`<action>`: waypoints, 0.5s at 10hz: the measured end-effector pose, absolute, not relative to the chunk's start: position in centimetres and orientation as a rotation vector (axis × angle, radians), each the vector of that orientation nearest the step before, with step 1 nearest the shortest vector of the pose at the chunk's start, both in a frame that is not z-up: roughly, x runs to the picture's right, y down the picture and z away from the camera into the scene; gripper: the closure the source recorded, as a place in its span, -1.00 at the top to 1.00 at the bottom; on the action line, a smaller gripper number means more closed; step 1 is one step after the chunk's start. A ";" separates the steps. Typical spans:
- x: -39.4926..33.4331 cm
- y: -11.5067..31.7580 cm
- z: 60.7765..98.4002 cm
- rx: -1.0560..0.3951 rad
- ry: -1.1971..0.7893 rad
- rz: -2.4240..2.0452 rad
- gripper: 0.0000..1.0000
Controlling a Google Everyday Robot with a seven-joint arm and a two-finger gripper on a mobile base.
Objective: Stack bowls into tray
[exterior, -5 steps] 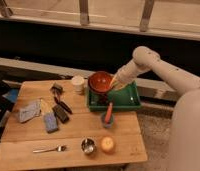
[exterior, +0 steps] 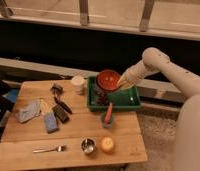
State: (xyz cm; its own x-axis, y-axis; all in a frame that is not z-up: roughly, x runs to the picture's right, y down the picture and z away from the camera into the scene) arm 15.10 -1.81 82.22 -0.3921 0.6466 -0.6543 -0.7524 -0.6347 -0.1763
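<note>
The red-orange bowl [exterior: 108, 80] sits over the left part of the green tray [exterior: 128, 100], which stands at the back right of the wooden table [exterior: 68, 132]. My gripper [exterior: 121, 82] reaches in from the right at the end of the white arm [exterior: 148, 65] and sits at the bowl's right rim, over the tray. Something dark lies in the tray in front of the bowl. Whether the gripper touches the bowl does not show.
A pale cup [exterior: 78, 83] stands just left of the tray. In front of the tray is a small bowl with a red-handled tool [exterior: 108, 116]. A steel cup [exterior: 88, 145], an orange object [exterior: 108, 145], a fork [exterior: 49, 149], sponges and dark tools lie on the table.
The bowl and gripper have moved a little to the right over the tray.
</note>
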 end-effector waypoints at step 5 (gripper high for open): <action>19.5 -3.3 84.6 -0.766 0.228 2.222 -0.62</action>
